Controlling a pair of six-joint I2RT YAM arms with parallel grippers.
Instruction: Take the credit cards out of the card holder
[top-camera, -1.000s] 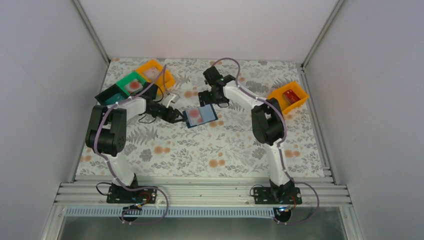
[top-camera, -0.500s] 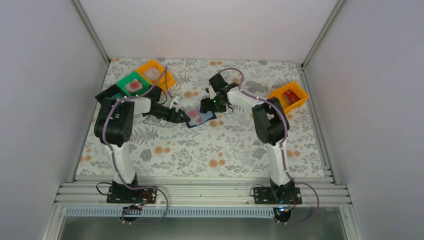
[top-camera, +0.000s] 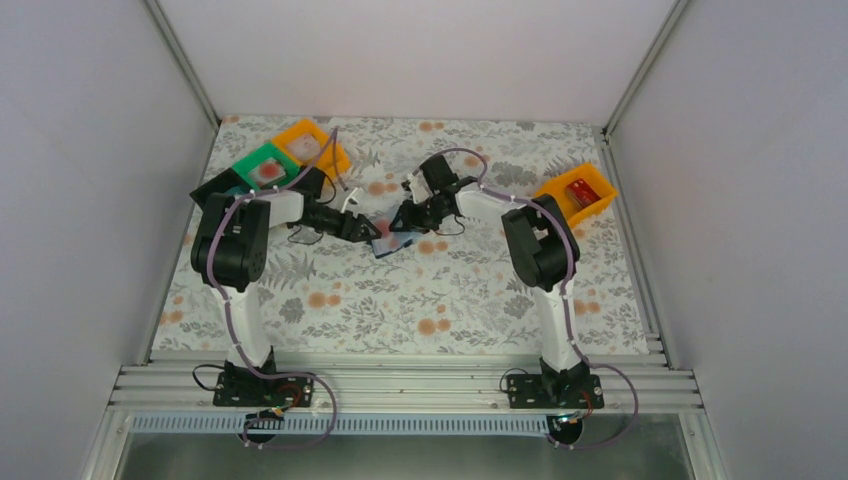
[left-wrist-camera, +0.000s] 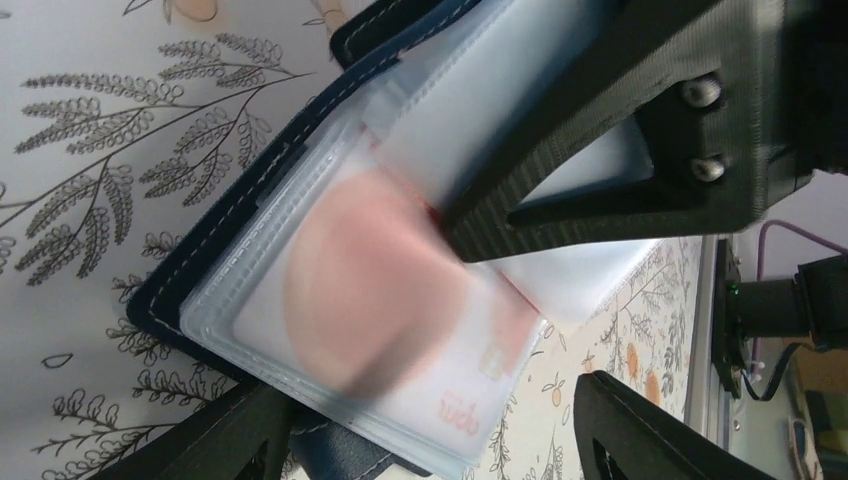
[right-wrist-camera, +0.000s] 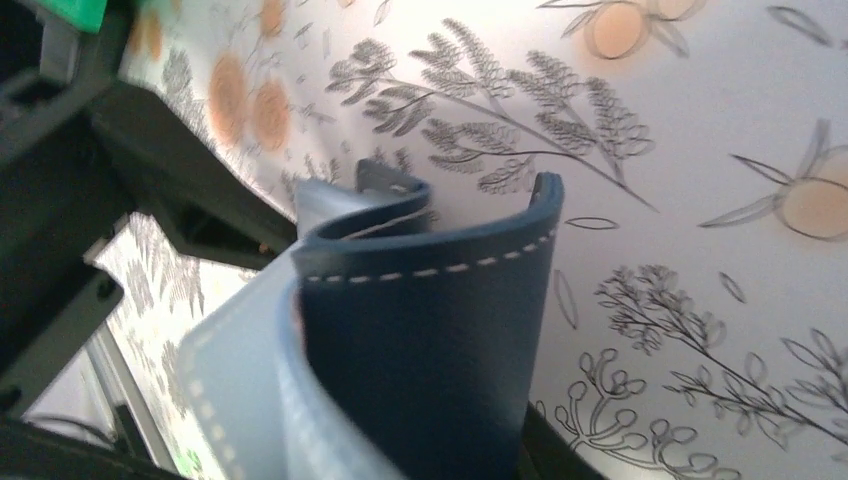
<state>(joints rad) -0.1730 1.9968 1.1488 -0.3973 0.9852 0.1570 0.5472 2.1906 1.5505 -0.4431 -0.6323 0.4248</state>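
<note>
The card holder (top-camera: 394, 238) lies mid-table, navy outside with clear inner sleeves (left-wrist-camera: 330, 300). One sleeve holds a pale credit card (left-wrist-camera: 400, 300) with a reddish blotch. My left gripper (top-camera: 368, 231) stands open at the holder's left end, its fingers (left-wrist-camera: 235, 440) either side of the sleeves' corner. My right gripper (top-camera: 407, 220) comes from the far right and is shut on the holder's navy cover (right-wrist-camera: 430, 340), which curls upward. One right finger (left-wrist-camera: 590, 130) presses across the sleeves. Any other credit cards are hidden.
Orange (top-camera: 313, 147), green (top-camera: 264, 168) and black (top-camera: 220, 187) bins stand in a row at the back left, just behind my left arm. Another orange bin (top-camera: 574, 196) holding a red object sits at the right edge. The cloth (top-camera: 420, 300) is flowered.
My right gripper dropped down-left onto the holder and closed from wide open. The holder shifted slightly left and its cover curled up. My left arm swung nearer the holder.
</note>
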